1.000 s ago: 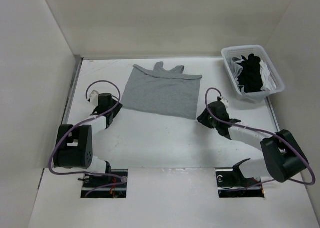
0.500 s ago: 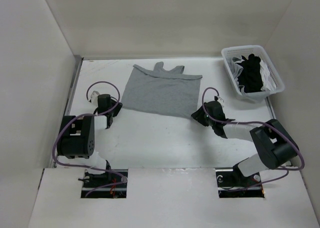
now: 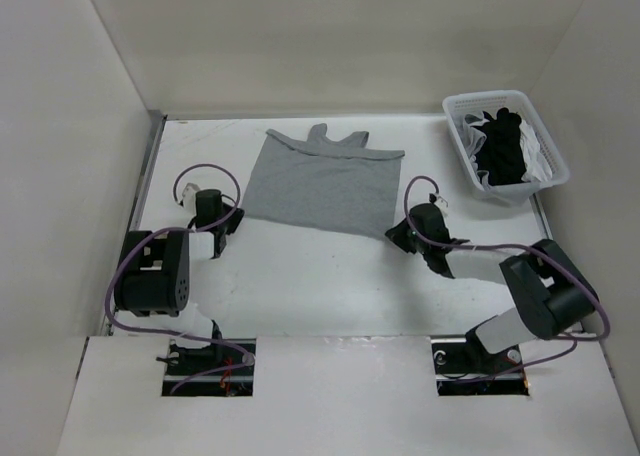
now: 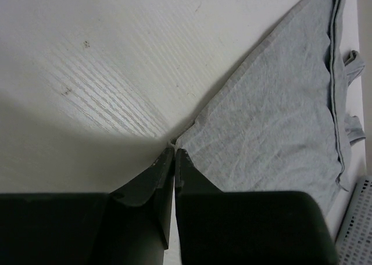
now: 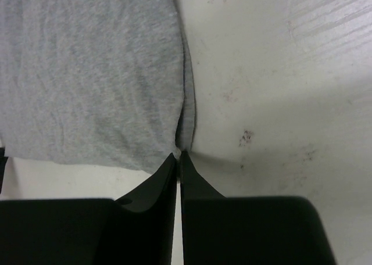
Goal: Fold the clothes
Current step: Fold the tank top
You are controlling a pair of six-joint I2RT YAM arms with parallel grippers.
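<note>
On the top camera the clothes [image 3: 322, 184] lie flat on the table [image 3: 300, 276], in the middle of its far half, as one light-grey piece. The straps point at the far wall and the hem faces the arm bases. The wider span runs left to right, and the hem slants so that its right end sits nearer the bases. My left gripper [image 3: 236, 219] is at the hem's left corner and my right gripper [image 3: 392, 233] at its right corner, so the garment lies between the two. The white basket [image 3: 455, 111] stands well apart at the far right. From this height I cannot judge either pair of jaws.

On the left wrist camera the left gripper [image 4: 174, 151] has its fingers [image 4: 151, 183] pressed together with only a hairline between them. The corner of the clothes [image 4: 273, 114] runs straight into the tips and is pinched there. The fabric fans out ahead and to the right, with the straps at the right edge.

On the right wrist camera the right gripper [image 5: 179, 156] is closed too, with a thin slit between its fingers [image 5: 200, 186]. The garment's edge gathers into a small ridge that ends in the tips. The clothes [image 5: 87, 73] spread ahead and to the left.
</note>
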